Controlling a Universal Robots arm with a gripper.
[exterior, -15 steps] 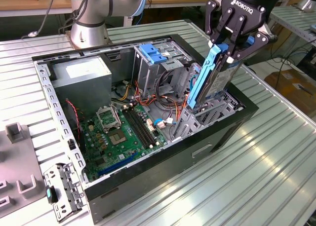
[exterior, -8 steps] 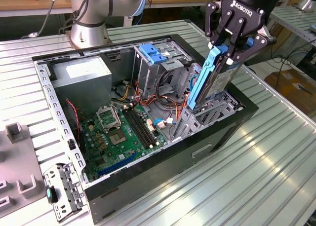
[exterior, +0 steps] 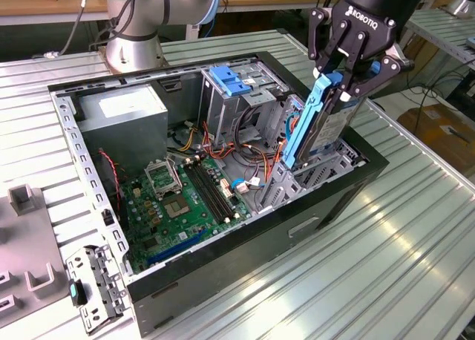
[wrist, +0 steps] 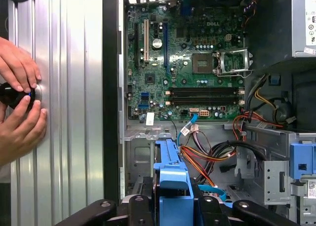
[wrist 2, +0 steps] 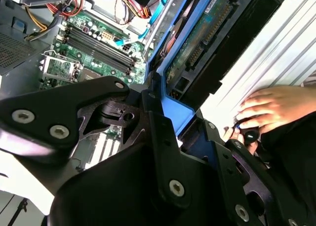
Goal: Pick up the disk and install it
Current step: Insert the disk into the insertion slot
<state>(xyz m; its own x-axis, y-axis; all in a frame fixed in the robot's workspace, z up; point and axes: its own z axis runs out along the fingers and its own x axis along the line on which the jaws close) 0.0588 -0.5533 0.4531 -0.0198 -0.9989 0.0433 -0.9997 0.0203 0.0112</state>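
Note:
The disk (exterior: 320, 125), a grey drive in a bright blue carrier frame, hangs upright on edge at the exterior view's right end of the open computer case (exterior: 312, 229). Its lower end sits in the drive bay (exterior: 326, 165) there. My gripper (exterior: 343, 76) is shut on the disk's upper end from above. In the second wrist view my black fingers (wrist 2: 158, 132) clamp the blue frame (wrist 2: 174, 111), and the drive's green circuit side (wrist 2: 207, 33) runs away from them. In the first wrist view the blue frame (wrist: 173, 179) stands between my fingers above the bay.
Inside the case lie the motherboard (exterior: 185, 199), the power supply (exterior: 126, 117), loose cables (wrist: 207, 157) and a tall metal cage with a light-blue latch (exterior: 228, 80). A person's hands (wrist: 17, 102) hold a black knob on the ribbed table beside the case. The arm's base (exterior: 133, 28) stands behind.

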